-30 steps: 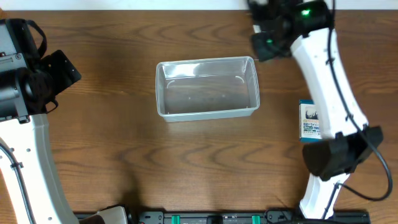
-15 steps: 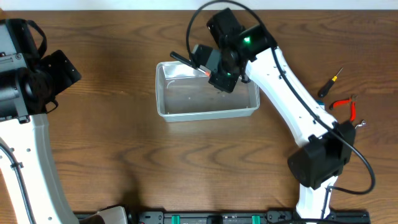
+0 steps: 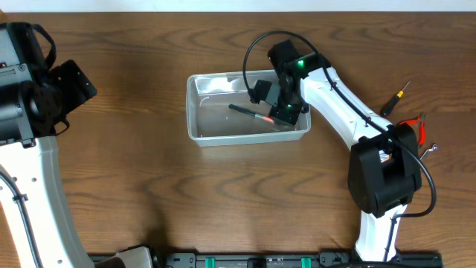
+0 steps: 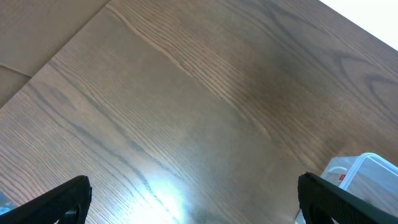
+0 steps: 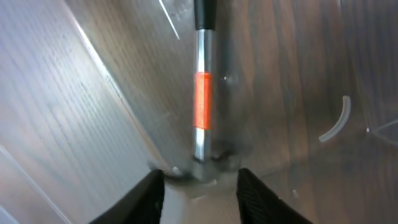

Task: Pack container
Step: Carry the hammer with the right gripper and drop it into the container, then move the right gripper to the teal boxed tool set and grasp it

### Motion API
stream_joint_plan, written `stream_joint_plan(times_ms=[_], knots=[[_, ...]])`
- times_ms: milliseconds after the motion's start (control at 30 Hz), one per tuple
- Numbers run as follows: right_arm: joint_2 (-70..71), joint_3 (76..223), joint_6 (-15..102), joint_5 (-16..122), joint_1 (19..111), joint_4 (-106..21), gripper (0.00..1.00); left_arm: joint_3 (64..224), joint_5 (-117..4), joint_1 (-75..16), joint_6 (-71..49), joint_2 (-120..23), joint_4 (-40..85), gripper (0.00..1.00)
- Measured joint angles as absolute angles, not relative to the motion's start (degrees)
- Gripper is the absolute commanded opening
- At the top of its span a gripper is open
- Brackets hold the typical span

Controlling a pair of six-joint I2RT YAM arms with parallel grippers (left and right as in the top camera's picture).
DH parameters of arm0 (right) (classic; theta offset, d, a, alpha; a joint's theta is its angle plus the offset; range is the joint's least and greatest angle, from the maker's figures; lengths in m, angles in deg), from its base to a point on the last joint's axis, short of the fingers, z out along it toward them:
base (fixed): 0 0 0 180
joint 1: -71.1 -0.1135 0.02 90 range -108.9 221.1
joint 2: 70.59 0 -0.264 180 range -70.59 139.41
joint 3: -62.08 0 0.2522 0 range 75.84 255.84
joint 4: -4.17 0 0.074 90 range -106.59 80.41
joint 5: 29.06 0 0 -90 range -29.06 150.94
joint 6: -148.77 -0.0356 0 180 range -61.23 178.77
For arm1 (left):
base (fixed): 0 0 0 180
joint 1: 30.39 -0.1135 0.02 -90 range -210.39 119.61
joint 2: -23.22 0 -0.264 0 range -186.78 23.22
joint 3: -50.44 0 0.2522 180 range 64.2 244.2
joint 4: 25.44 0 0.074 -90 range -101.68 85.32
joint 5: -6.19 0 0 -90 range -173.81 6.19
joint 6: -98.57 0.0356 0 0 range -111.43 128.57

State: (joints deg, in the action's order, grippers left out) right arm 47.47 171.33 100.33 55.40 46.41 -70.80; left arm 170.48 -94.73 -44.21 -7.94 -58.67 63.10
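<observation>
**A:** How far is the packing going?

**B:** It is only beginning, I think. The clear plastic rectangular container point(image 3: 223, 138) is sitting on the brown wooden tabletop point(image 3: 134, 171), about the middle and a little to the far side. The right claw point(image 3: 281, 112) is reaching down into its right end.

**A:** Is that claw carrying something?

**B:** A slim tool with a black handle and a silver shaft with an orange band point(image 3: 249, 113) is lying slanted inside the container walls. The end of its shaft is sitting between the fingers of the right claw. The fingers are slack and are opening to let it go.

**A:** So one thing is going in. What is waiting outside?

**B:** To the right, well apart from the container, a black-handled screwdriver point(image 3: 394, 98) and red-handled pliers point(image 3: 413, 128) are lying on the tabletop, the pliers on the nearer side. I am judging that these two are to be packed also. I am seeing nothing else inside the container.

**A:** And the other arm?

**B:** The left claw point(image 4: 198, 202) is hanging over bare wood at the left. It is spread wide and is holding nothing.
</observation>
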Motion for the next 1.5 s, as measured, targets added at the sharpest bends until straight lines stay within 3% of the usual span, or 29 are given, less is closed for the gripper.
stream_joint_plan(times_ms=[167,400,433,467,500,833,1067,1233,1500], knots=[[47.5,172.8,98.4,55.4,46.1,-71.9,0.43,170.5,-94.7,-44.2,-7.9,-58.7,63.1,0.98],[46.4,188.3,86.1,57.0,46.3,-78.7,0.43,170.5,-94.7,-44.2,-8.0,-58.7,63.1,0.98],[45.4,190.4,83.7,57.6,47.1,-79.7,0.54,170.5,-94.8,-44.2,-7.9,-58.7,63.1,0.98],[44.0,192.0,80.7,58.2,48.3,-80.6,0.85,170.5,-94.7,-44.2,-7.9,-58.7,63.1,0.98],[42.7,192.8,79.0,58.6,49.5,-81.3,0.99,170.5,-94.7,-44.2,-7.9,-58.7,63.1,0.98],[30.5,195.0,55.4,62.0,74.2,-98.4,0.99,170.5,-94.8,-44.2,-7.9,-58.7,63.1,0.98],[24.8,192.9,48.3,62.5,79.1,-106.4,0.99,170.5,-94.8,-44.2,-6.6,-58.7,64.1,0.98],[15.2,182.5,45.6,62.6,79.1,-103.5,0.99,170.5,-94.8,-44.2,-6.2,-58.7,64.4,0.98],[12.8,154.6,49.9,64.0,79.3,-80.1,0.99,170.5,-94.8,-44.2,-6.2,-58.7,64.4,0.98]])
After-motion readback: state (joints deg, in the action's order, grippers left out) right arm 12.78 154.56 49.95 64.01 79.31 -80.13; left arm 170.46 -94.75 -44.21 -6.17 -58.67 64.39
